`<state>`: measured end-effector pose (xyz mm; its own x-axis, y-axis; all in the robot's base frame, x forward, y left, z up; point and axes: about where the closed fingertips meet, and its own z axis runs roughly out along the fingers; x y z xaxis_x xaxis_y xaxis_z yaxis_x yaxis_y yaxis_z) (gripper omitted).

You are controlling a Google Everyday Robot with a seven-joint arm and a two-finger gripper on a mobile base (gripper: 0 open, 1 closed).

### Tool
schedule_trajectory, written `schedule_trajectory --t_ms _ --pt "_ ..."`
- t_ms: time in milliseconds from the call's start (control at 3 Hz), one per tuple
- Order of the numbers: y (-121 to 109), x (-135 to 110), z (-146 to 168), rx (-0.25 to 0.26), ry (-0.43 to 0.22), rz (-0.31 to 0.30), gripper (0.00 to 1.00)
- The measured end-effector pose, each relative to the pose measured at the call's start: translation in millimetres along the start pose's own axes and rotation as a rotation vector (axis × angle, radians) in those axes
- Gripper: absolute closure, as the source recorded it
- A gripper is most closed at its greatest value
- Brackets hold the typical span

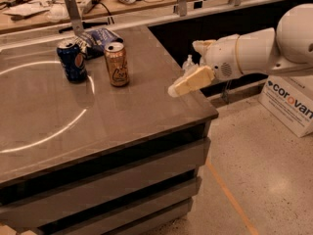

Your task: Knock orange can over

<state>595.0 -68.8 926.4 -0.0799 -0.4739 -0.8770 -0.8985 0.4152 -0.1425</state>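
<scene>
Gripper (188,81) is hanging over the right edge of the table (122,126) and is pointing left and a little down. It is wide open. The orange can (117,64) is standing upright on the table, well to the left of the gripper and a bit farther back. A blue can (72,60) is standing farther left still. A white box (288,104) is sitting on the floor, right of the gripper.
</scene>
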Motion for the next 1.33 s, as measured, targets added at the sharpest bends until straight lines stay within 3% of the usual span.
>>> schedule_trajectory --t_ms 667,1000,1333 --pt "-23.8 27.9 66.4 -0.027 -0.05 0.016 0.0" --pt "-24.2 16.4 101.1 -0.064 -0.14 0.017 0.0" --pt "-27.9 -15.8 133.7 -0.089 -0.277 0.008 0.0"
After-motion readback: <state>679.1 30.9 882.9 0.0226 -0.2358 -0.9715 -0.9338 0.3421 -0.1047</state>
